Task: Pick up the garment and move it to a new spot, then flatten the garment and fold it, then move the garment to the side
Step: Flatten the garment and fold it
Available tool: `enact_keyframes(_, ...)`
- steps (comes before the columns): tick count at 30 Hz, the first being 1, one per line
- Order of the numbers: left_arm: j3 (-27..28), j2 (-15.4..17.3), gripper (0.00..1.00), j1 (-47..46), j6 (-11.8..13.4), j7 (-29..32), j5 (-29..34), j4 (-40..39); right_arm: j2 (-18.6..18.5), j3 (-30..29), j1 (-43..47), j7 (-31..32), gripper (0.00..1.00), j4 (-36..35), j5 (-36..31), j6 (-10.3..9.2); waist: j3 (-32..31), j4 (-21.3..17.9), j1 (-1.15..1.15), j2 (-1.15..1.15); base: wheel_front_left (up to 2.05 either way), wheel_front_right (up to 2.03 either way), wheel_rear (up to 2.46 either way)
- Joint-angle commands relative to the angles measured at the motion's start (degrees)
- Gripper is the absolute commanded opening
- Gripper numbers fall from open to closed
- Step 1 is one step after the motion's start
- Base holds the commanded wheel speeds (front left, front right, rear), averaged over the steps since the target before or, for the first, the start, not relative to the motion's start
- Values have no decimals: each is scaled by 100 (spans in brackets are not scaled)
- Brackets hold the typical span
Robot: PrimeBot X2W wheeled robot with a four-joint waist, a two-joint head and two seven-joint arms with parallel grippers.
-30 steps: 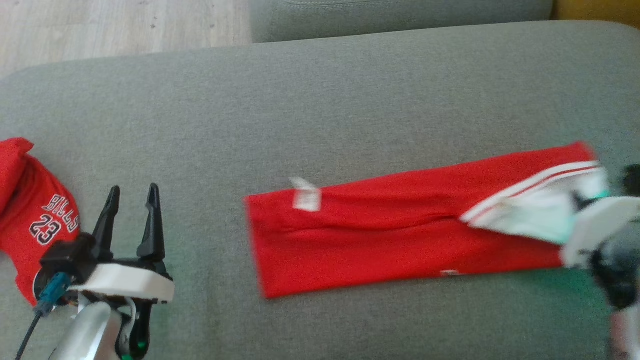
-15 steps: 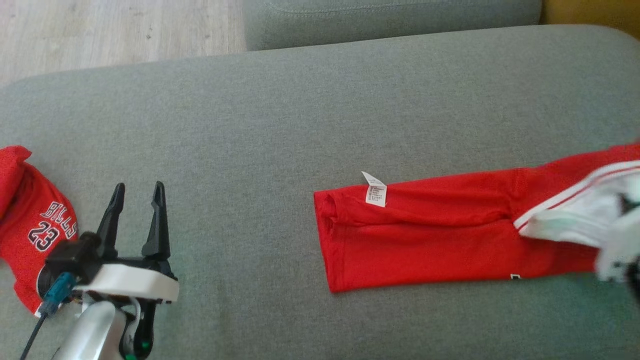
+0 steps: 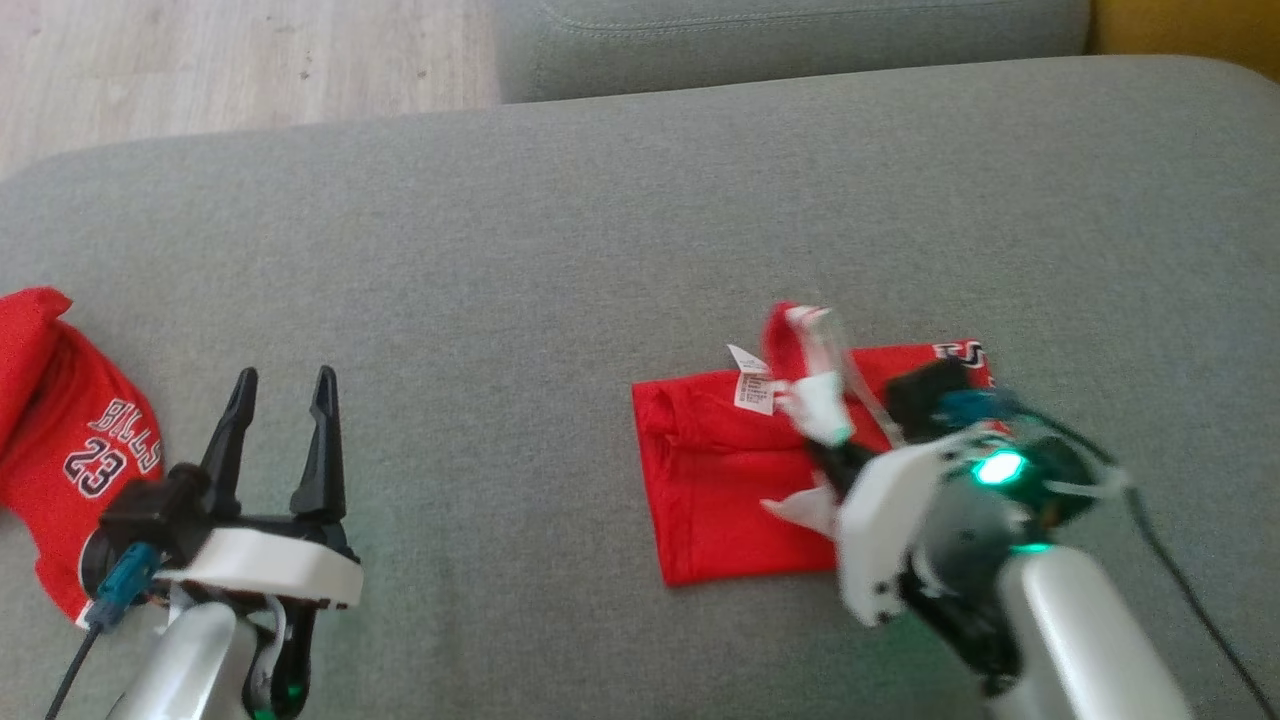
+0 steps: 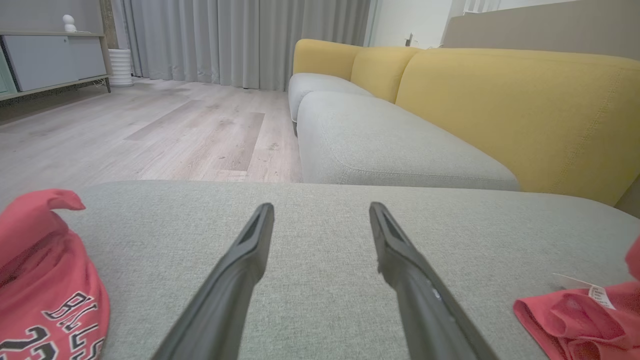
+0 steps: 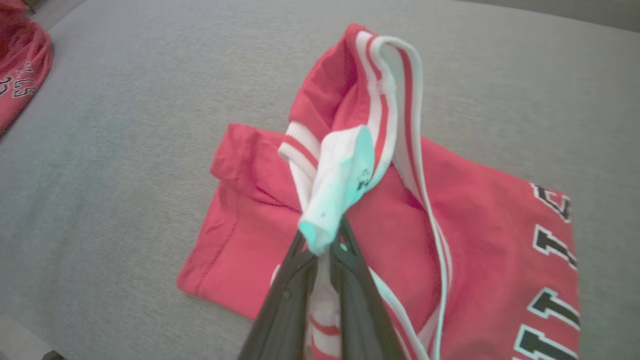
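Jaws: right clamped on jersey trim, left wide and empty

On the right gripper point(image 5: 322, 242) the two dark fingers are almost together, pinching the white-and-red striped trim point(image 5: 387, 90) of the red jersey point(image 5: 475, 225). The trim bunches up above the fingertips, lifted clear of the cloth below, with a green tint on it near the tips. The rest of the jersey lies flat on the grey seat cushion point(image 3: 560, 220), right of centre in the head view, folded into a compact block, black-and-white lettering at its right edge. A care label point(image 3: 752, 390) sticks up at its far edge, just beside the lifted trim. This arm is blurred in the head view.

On the left gripper point(image 3: 284, 378) the fingers are spread far apart, nothing between them. It sits over the cushion at lower left, well apart from the jersey. A second red jersey point(image 3: 70, 440), "23" print showing, lies crumpled at the cushion's left edge, near that gripper. Beyond the cushion is wooden floor point(image 3: 200, 60); a yellow backrest point(image 4: 500, 100) shows in the left wrist view.
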Motion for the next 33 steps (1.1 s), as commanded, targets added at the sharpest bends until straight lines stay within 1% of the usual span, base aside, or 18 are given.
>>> enact_keyframes(1, 207, 192, 100, -293, 20, -1, 38, -120, 76, 242, -366, -95, 0, -112, 84, 42, 5, 21, 0, 0, 0, 0, 0)
enact_keyframes(4, 175, 177, 100, -318, -8, 1, 25, -92, 121, 600, -598, -335, 0, 363, 247, 42, 11, 80, 0, 0, 0, 0, 0)
enact_keyframes(5, 153, 170, 100, -334, -21, 2, 22, -63, 127, 798, -726, -518, 0, 647, 464, 42, 10, 123, 0, 0, 0, 0, 0)
enact_keyframes(8, 129, 155, 100, -362, -26, 1, 22, -25, 129, 1062, -889, -740, 0, 1050, 675, 42, 12, 178, 0, 0, 0, 0, 0)
enact_keyframes(9, 122, 150, 100, -371, -30, -1, 21, -15, 129, 1139, -924, -808, 36, 1149, 789, 42, 15, 194, 0, 0, 0, 0, 0)
enact_keyframes(10, 120, 146, 100, -375, -32, -3, 17, -5, 129, 1201, -951, -872, 94, 1234, 911, 42, 19, 203, 0, 0, 0, 0, 0)
enact_keyframes(11, 123, 145, 100, -373, -34, -6, 11, 5, 130, 1246, -973, -925, 100, 1300, 1019, 42, 20, 206, 0, 0, 0, 0, 0)
enact_keyframes(15, 137, 149, 100, -347, -39, -18, -9, 40, 130, 1270, -1037, -1165, 100, 1299, 1532, 42, 24, 203, 0, 0, 0, 0, 0)
enact_keyframes(18, 153, 156, 100, -331, -46, -26, -27, 65, 130, 1042, -1041, -1470, 100, 963, 2099, 42, 7, 192, 0, 0, 0, 0, 0)
enact_keyframes(19, 163, 162, 100, -325, -46, -29, -32, 71, 131, 899, -1050, -1573, 100, 820, 2167, 42, -4, 183, 0, 0, 0, 0, 0)
enact_keyframes(22, 198, 185, 100, -297, -43, -39, -37, 72, 131, 205, -1013, -1841, 100, 424, 1756, 42, -40, 148, 0, 0, 0, 0, 0)
enact_keyframes(25, 234, 197, 100, -255, -42, -51, -34, 46, 107, -594, -830, -2059, 100, 22, 1028, 42, -70, 117, 0, 0, 0, 0, 0)
enact_keyframes(28, 278, 192, 100, -201, -43, -62, -23, 21, -81, -1186, -513, -2368, 100, -264, 393, 42, -103, 76, 0, 0, 0, 0, 0)
enact_keyframes(29, 300, 184, 100, -177, -44, -66, -17, 13, -141, -1316, -393, -2510, 100, -314, 235, 42, -118, 57, 0, 0, 0, 0, 0)
enact_keyframes(30, 300, 184, 100, -177, -44, -66, -17, 13, -141, -1316, -393, -2510, 100, -314, 235, 42, -118, 57, 0, 0, 0, 0, 0)
enact_keyframes(31, 357, 169, 100, -112, -33, -74, 12, -5, -321, -1414, -160, -2868, 100, -316, 7, 42, -161, 9, 0, 0, 0, 0, 0)
enact_keyframes(32, 390, 157, 100, -74, -26, -76, 32, -20, -423, -1401, -45, -3059, 100, -272, -64, 42, -185, -12, 0, 0, 0, 0, 0)
enact_keyframes(33, 390, 157, 100, -74, -26, -76, 32, -20, -423, -1401, -45, -3059, 100, -272, -64, 42, -185, -12, 0, 0, 0, 0, 0)
